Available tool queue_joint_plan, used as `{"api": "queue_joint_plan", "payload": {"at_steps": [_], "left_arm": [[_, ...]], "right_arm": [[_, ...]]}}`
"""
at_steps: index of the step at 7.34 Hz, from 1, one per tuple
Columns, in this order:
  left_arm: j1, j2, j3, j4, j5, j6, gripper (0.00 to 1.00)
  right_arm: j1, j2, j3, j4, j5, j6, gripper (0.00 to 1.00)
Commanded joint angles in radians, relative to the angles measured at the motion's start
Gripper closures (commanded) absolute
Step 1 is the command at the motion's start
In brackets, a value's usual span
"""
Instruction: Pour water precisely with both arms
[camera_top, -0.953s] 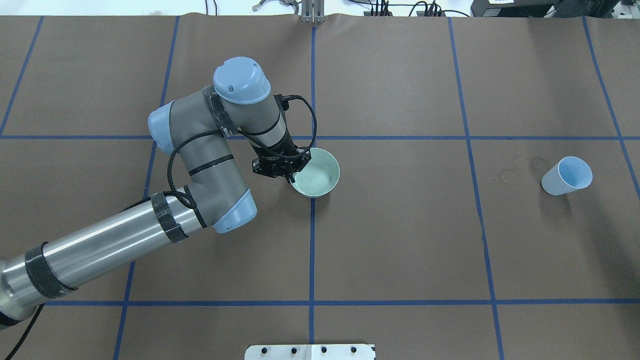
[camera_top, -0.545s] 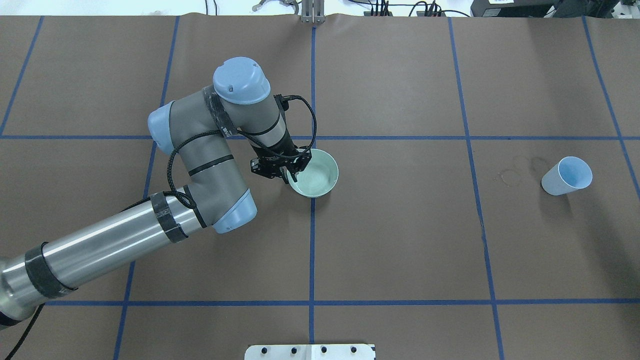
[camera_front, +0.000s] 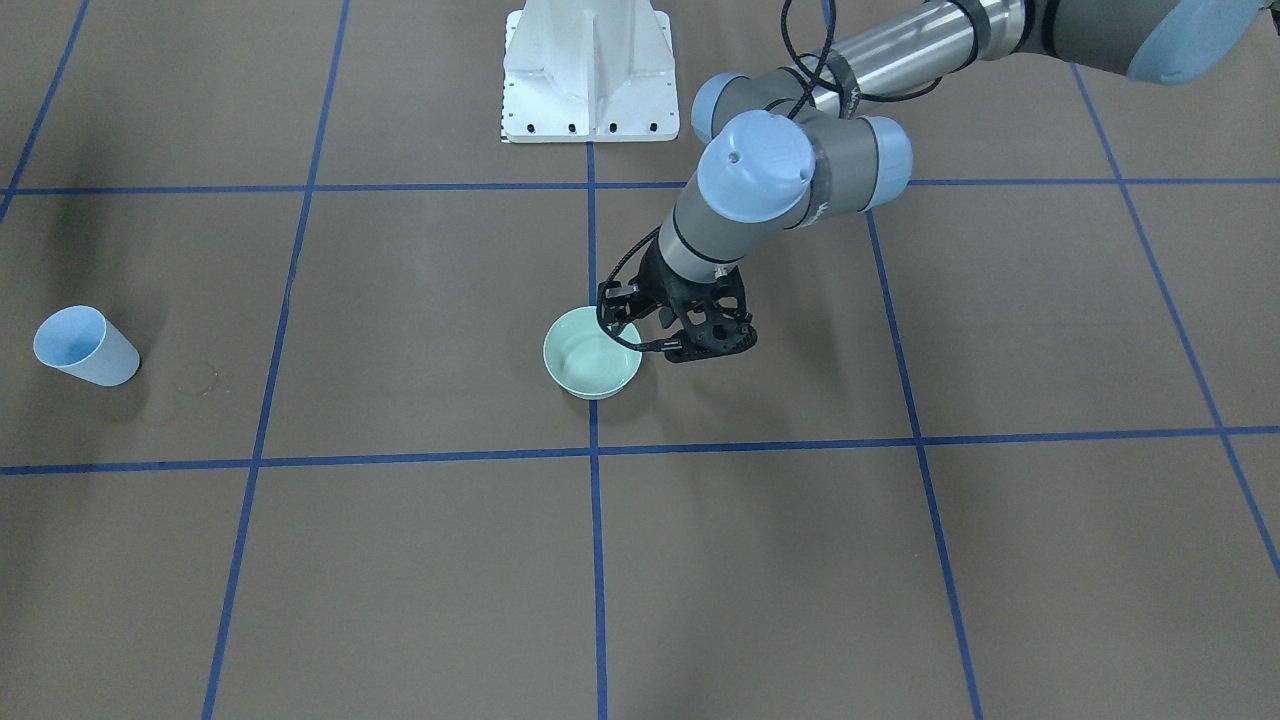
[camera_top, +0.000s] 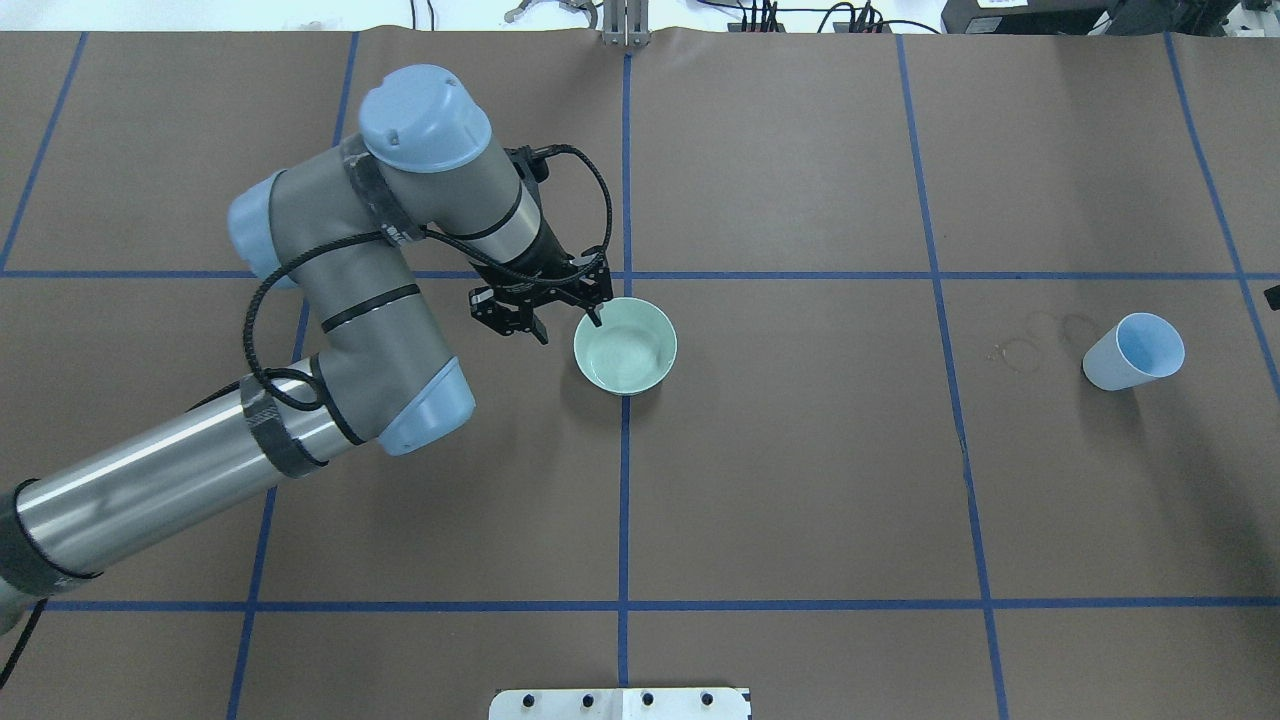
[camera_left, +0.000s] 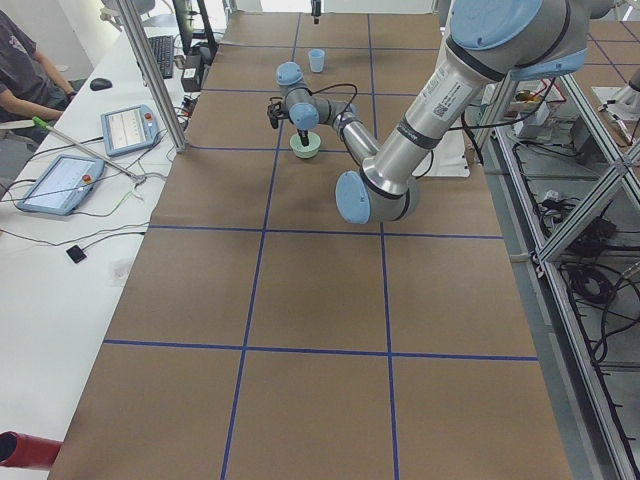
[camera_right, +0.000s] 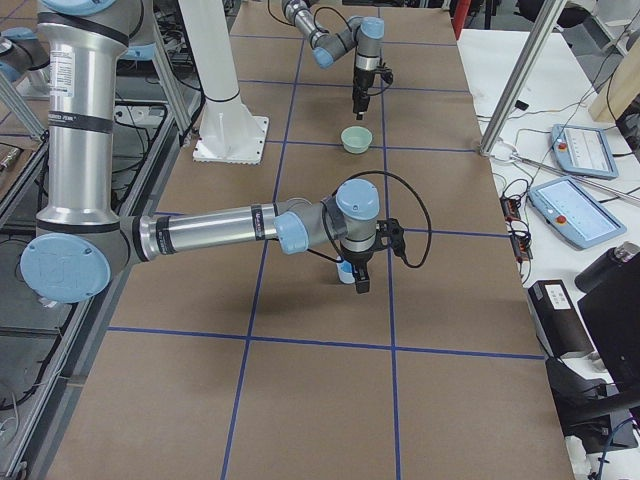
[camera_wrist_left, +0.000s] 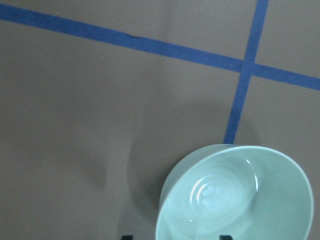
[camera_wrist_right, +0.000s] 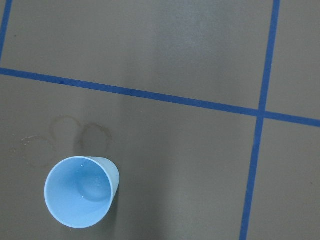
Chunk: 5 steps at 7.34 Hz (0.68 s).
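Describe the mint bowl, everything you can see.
The bowl is pale mint green, round, glossy, ceramic-looking, tapering toward its base. It stands upright on the brown table cover, over a blue tape line. Faint concentric rings and glints show in its bottom; whether it holds liquid is unclear. The open left gripper hangs at its rim, one finger above the edge; contact cannot be told.

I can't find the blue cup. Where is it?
In the overhead view the cup stands upright far to the right, beside faint ring stains, well away from the bowl in the middle.
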Motion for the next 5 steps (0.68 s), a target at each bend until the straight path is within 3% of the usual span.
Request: {"api": "queue_joint_plan", "payload": {"at_steps": [1,2,3,5], "left_arm": [[-0.034,0.148,-0.143,0.001,-0.001,-0.008,0.34],[-0.047,0.182,-0.167,0.001,-0.001,-0.008,0.25],[-0.055,0.195,-0.173,0.001,0.002,-0.008,0.0],[-0.07,0.236,-0.188,-0.001,0.008,-0.007,0.0]], "right_arm": [[-0.094,-0.075,-0.002,0.287,-0.001,0.074,0.0],[-0.16,-0.1,-0.017,0.477,-0.012,0.091,0.0],[-0.179,-0.137,-0.025,0.578,-0.013,0.111,0.0],[-0.199,-0.158,-0.082,0.702,-0.041,0.113,0.0]]}}
